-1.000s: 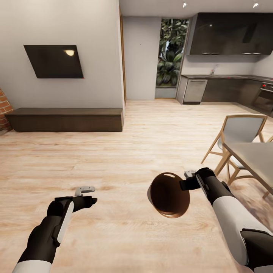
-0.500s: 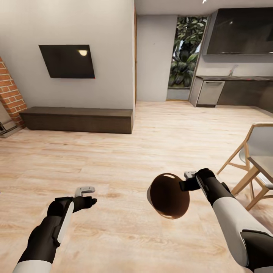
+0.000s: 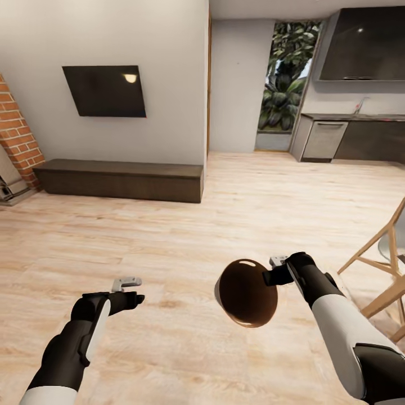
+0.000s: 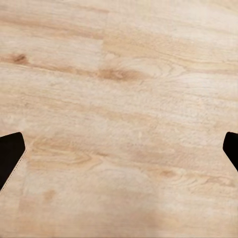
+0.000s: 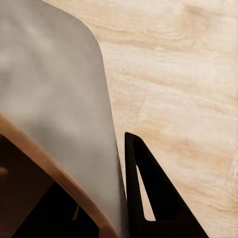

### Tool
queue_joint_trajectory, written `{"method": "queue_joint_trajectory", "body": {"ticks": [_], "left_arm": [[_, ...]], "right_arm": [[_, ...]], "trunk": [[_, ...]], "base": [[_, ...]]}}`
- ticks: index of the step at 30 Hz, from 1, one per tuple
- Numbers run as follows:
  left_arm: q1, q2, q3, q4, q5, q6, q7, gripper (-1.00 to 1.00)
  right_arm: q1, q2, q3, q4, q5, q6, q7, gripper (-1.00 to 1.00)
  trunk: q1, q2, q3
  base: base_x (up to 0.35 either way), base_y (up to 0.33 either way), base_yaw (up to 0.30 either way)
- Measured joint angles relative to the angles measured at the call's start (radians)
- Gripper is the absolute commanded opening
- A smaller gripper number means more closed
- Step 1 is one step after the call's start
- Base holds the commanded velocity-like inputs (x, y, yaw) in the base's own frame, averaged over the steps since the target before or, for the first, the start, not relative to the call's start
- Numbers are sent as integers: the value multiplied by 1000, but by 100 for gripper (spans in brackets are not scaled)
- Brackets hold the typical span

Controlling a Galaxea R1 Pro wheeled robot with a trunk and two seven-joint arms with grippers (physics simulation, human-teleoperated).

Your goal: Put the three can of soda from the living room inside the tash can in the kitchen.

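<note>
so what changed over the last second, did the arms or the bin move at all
The camera swung left: the TV, bench and kitchen slid right in the head view, more brick fireplace came in, the chair moved to the edge. Unchanged: the right gripper holds the trash can by its rim, the left gripper stays open and empty.

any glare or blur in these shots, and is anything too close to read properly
Head view: sharp; a small lamp reflection on the dark wall TV, a pale highlight on the round glossy brown bin's rim. Right wrist view: the bin's wall looms close, soft and greyish. Left wrist view: light wood plank floor, evenly lit, slightly soft.
</note>
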Motion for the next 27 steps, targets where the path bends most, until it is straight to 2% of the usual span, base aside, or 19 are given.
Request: {"method": "queue_joint_trajectory", "body": {"ticks": [4, 8, 27], "left_arm": [[0, 0, -3, 0, 0, 0, 0, 100], [0, 0, -5, 0, -1, 0, 0, 100], [0, -1, -5, 0, -1, -1, 0, 100]], "right_arm": [[0, 5, 0, 0, 18, -4, -3, -100], [0, 8, 0, 0, 4, -1, -3, -100], [3, 14, 5, 1, 13, -3, -4, -100]], "trunk": [[0, 0, 0], [0, 0, 0], [0, 0, 0]], "base": [[323, 0, 244], [323, 0, 256], [323, 0, 259]]}}
